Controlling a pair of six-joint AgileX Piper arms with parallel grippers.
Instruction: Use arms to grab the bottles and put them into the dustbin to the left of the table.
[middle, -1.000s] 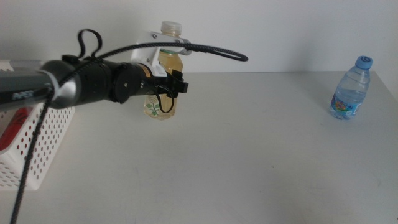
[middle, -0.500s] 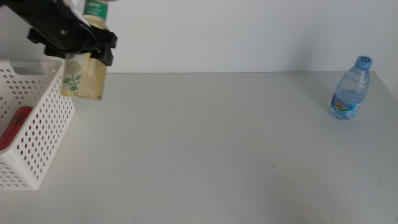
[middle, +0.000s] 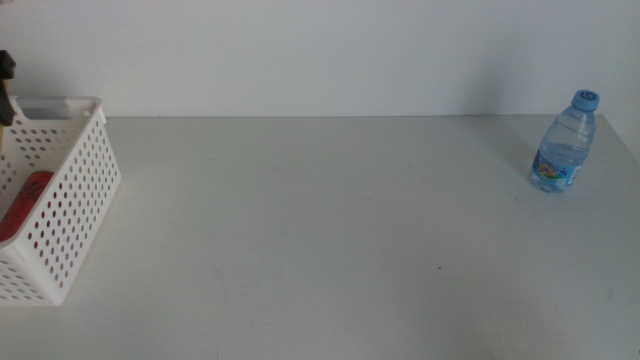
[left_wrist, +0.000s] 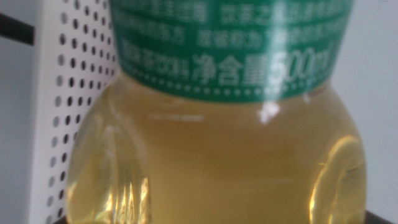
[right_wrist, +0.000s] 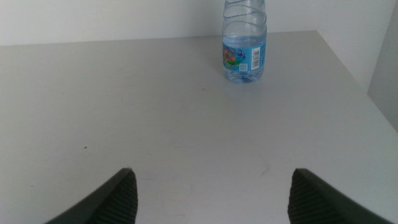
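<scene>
Grey table (middle: 330, 230), water bottle (middle: 564, 142) upright, far right

Bright, even light; soft shadows; blurred close-up of pale-yellow bottle (left_wrist: 217, 155).

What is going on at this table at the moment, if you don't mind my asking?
The left arm is carrying the pale-yellow drink bottle to the white dustbin at the table's left edge; its wrist camera shows the bottle close up beside the perforated wall. A red can already lies in the bin. The clear water bottle stands upright at the far right of the table. The right gripper waits open, facing it.
</scene>
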